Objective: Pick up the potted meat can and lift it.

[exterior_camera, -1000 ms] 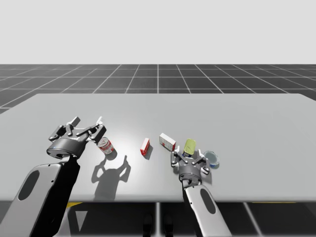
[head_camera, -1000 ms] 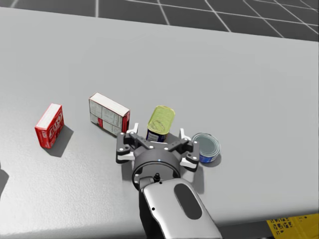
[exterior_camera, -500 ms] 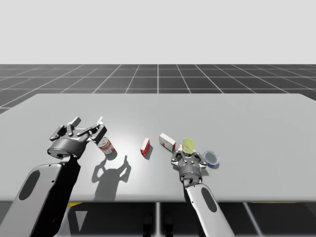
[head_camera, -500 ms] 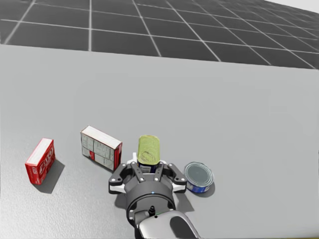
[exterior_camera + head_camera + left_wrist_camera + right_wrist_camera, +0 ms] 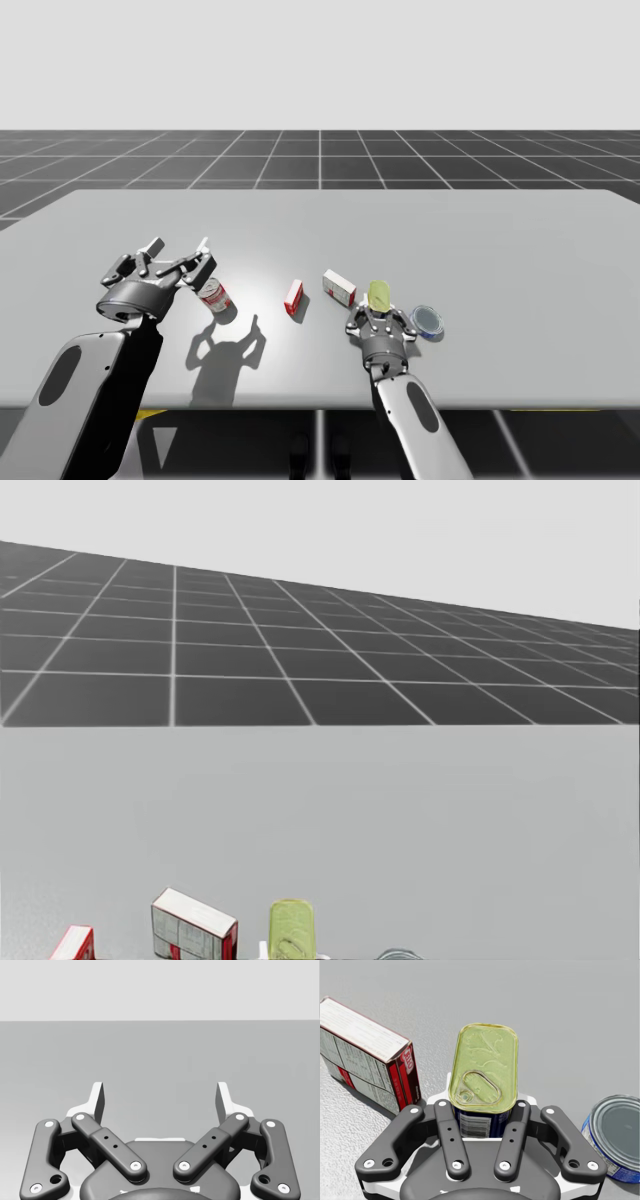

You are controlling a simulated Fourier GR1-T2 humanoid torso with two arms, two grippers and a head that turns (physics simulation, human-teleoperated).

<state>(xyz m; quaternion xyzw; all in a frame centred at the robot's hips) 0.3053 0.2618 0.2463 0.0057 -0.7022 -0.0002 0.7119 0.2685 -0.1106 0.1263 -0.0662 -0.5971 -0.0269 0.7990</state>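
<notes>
Gripping potted meat can (image 5: 483, 1070), right claw (image 5: 482, 1109), can upright between fingers

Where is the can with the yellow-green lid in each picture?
High view: potted meat can in my right gripper, right of the white-and-red box.
Head view: can at the bottom edge, right of that box.
Right wrist view: can in my right gripper, box beside it.
Shared landmark: the white-and-red box.
</notes>
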